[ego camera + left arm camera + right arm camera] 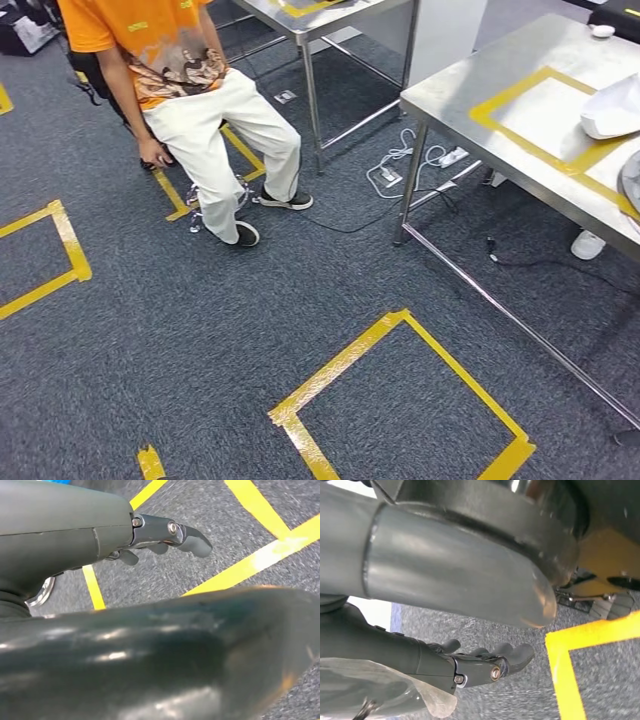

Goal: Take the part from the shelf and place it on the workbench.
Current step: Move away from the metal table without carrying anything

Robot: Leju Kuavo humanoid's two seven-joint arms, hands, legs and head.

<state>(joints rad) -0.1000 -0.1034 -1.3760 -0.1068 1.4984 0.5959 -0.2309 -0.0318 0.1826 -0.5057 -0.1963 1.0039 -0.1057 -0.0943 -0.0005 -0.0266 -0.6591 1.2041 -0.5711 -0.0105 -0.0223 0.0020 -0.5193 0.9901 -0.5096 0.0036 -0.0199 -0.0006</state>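
A steel workbench [453,95] stands at the right in the head view, with a yellow tape rectangle [528,150] marked on its top. A white moulded piece [613,108] lies on that rectangle's far right side. My left hand [166,535] hangs over the grey carpet, its fingers stretched out and holding nothing. My right hand [482,662] also hangs above the carpet with its fingers extended and nothing in them.
A person in an orange shirt and white trousers [204,110] sits at the upper left. A yellow tape square [400,390] marks the floor ahead. Cables and a power strip [411,165] lie under the workbench, beside its low crossbar [521,320]. A second steel table [332,20] stands behind.
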